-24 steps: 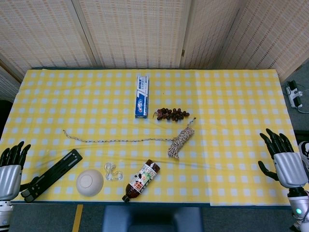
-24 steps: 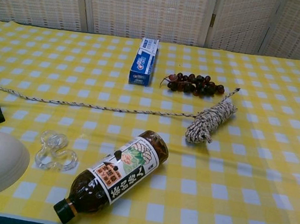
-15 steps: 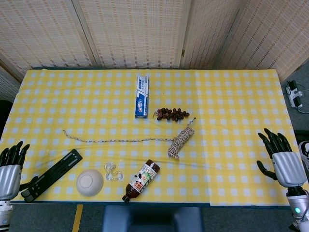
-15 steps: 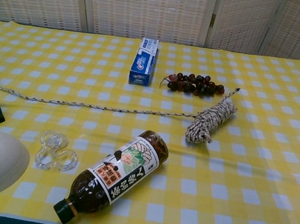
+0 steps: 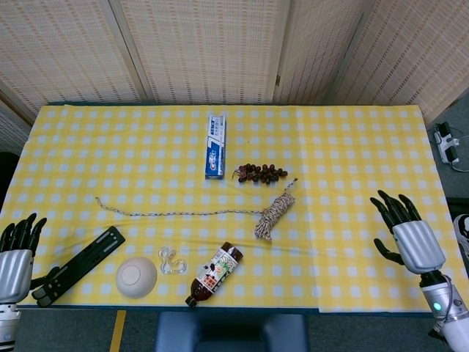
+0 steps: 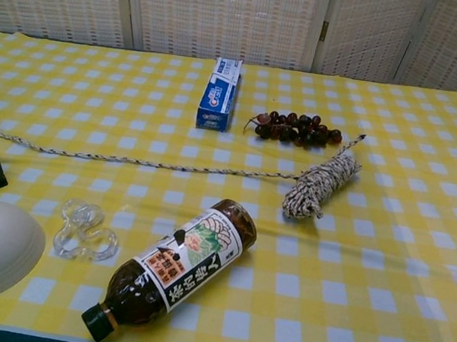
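Right hand (image 5: 407, 240) over the right end of the table (image 5: 352, 147), near the front edge. Fingers apart and stretched toward the far side, thumb out to the left; it holds nothing and touches no object. Nearest thing to it is the rope bundle (image 5: 273, 212), well apart to its left. Chest view does not show this hand.

Left hand (image 5: 16, 258) at the front left corner, partly off the table edge. Fingers apart, pointing away from the robot, nothing in them. Just to its right lies the black flat tool (image 5: 79, 265), slanting from the front edge up toward the middle; its near end is close to the hand, contact cannot be told.

Rope bundle is a coiled speckled hank lying tilted at mid-table; one loose strand (image 5: 176, 213) runs from it leftward across the cloth. Behind the bundle, a cluster of dark grapes (image 5: 261, 173), near it but apart. Left of the grapes, a blue and white toothpaste box (image 5: 215, 145) lies lengthwise, pointing to the back.

Front row, left to right: white bowl (image 5: 135, 276) turned upside down, clear plastic piece (image 5: 172, 260) just beside it, then a brown sauce bottle (image 5: 215, 272) on its side, cap toward the front edge. Yellow checked cloth covers the table.
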Controlling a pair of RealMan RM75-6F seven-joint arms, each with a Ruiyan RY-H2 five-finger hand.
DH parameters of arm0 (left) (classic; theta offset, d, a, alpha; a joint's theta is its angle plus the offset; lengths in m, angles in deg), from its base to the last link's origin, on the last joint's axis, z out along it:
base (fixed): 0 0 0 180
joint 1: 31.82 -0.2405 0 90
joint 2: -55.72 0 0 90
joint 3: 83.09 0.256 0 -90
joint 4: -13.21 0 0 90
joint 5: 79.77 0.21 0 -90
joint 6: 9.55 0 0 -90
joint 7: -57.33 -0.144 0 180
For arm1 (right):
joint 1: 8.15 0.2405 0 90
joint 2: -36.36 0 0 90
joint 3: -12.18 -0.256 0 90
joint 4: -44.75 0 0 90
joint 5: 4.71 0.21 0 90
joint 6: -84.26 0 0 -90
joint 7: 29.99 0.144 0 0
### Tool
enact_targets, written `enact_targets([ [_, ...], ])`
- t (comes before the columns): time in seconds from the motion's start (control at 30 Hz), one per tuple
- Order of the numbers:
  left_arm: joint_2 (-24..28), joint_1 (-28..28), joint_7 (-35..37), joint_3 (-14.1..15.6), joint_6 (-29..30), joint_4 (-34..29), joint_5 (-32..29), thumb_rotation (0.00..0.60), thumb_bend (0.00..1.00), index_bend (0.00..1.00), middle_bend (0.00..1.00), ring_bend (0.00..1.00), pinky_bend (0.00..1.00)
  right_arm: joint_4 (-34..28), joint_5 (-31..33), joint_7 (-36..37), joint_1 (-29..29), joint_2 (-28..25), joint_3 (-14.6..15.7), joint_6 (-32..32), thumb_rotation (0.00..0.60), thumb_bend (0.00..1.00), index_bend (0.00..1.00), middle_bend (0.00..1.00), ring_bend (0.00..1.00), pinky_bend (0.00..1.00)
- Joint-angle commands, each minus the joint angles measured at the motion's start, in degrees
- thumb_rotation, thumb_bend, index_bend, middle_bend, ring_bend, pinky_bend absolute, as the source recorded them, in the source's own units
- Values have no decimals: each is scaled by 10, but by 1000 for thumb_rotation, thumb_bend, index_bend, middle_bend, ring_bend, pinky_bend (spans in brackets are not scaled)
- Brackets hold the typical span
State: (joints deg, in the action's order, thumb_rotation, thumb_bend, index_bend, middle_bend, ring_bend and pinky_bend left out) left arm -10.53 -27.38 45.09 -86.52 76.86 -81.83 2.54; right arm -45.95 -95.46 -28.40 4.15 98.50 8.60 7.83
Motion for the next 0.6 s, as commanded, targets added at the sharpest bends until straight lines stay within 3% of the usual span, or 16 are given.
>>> enact_targets([
  [0.03, 0, -1, 1, 0, 1, 0, 1, 600, 195, 18, 6, 0, 0, -2, -4, -12, 41, 3, -10, 49, 600, 390, 1, 75, 126, 35],
  [0.37, 5, -7, 7, 3, 7, 0, 2, 600, 195, 25, 6, 0, 0, 23, 22, -66, 180, 62, -44, 218, 600, 390, 32, 109, 144, 39],
  [0.6, 10, -9, 11, 5, 2, -5, -2, 600, 195, 24, 6, 0, 0, 91, 47, -99, 251, 139, -54, 291, 600, 390, 32, 109, 148, 38],
])
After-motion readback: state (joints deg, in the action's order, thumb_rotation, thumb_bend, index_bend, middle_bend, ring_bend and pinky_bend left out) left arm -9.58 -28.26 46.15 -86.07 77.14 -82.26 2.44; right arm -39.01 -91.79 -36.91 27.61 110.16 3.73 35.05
